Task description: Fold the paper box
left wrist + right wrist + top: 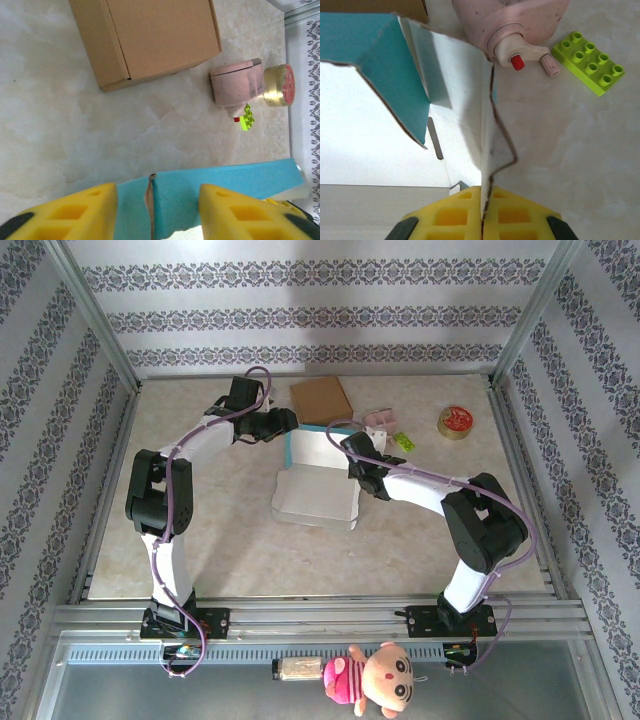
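Note:
The paper box (318, 490), white inside and teal outside, lies half folded in the middle of the table with its back wall upright. My left gripper (291, 424) is at the back wall's left end. In the left wrist view the left gripper (158, 210) is open, and the teal wall (225, 182) with a cardboard edge stands in the gap, clear of both yellow fingers (75, 215). My right gripper (356, 456) is at the box's right side. In the right wrist view the right gripper (482, 212) is shut on the edge of a white side flap (470, 100).
A brown cardboard box (321, 398) lies behind the paper box. A pink object (378, 420), a green brick (404, 441) and a round red-topped tin (456, 422) sit at the back right. A plush doll (375, 678) hangs at the front rail.

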